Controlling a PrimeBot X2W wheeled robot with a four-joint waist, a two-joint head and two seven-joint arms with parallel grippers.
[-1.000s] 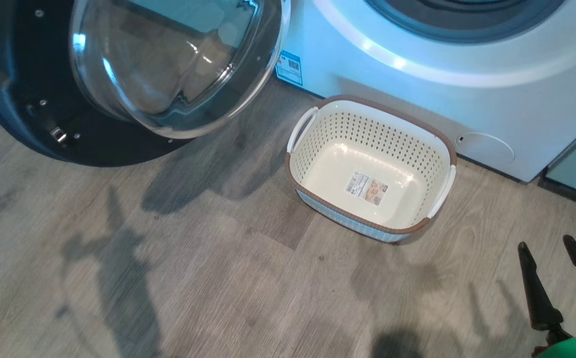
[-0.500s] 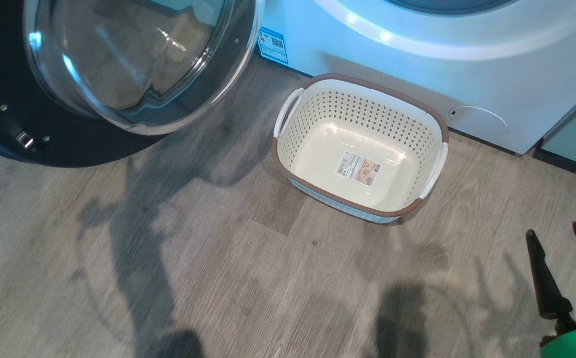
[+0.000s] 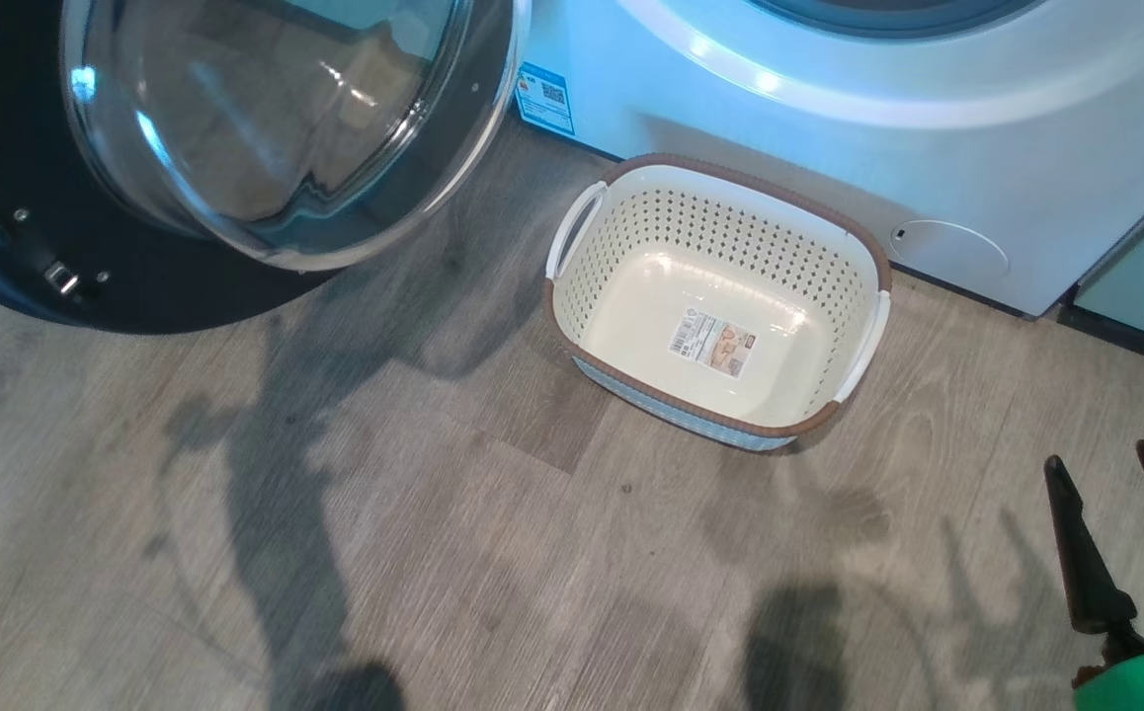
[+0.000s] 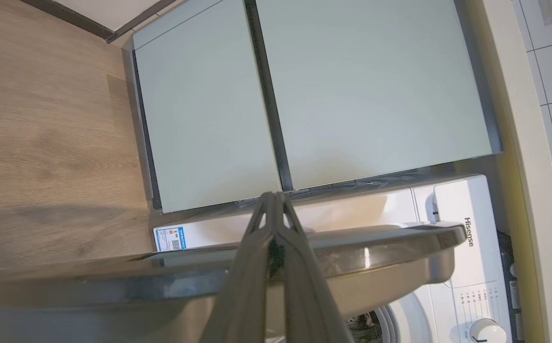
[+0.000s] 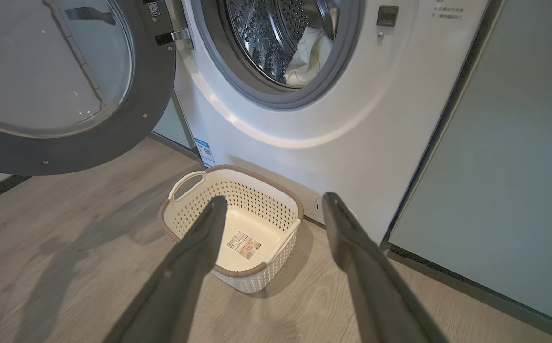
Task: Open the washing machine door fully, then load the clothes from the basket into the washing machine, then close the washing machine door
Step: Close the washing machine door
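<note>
The right end effector [image 5: 274, 197] stood wide open, its two long, dark, tapering fingers spread well apart and gripping nothing. Just beyond its fingertips the basket [image 5: 261, 197] sat on the wood-grain floor [image 5: 66, 267]. It was a rounded-rectangular tub of cream plastic with perforated walls, a brown rim and white loop handles, and a label sticker [image 5: 245, 245] on its smooth bottom had print too small to read. Farther out and above rose the washing machine [image 5: 352, 143], glossy white with a grey-rimmed round opening. The clothes [image 5: 307, 57], a soft pale cream bundle, lay inside its shiny punched-steel drum. To that end effector's left the washing machine door [image 5: 66, 95] hung swung open, a dark ring around clear domed glass. The left end effector [image 4: 272, 197] was closed, fingers pressed tip to tip. The door's edge crossed behind them, and I could not tell whether they touched it. Past those tips lay a blue sticker [image 4: 168, 238], the word "Hisense" [image 4: 468, 232] on the white panel, and flat, matte pale green cabinet doors [image 4: 352, 95].
</note>
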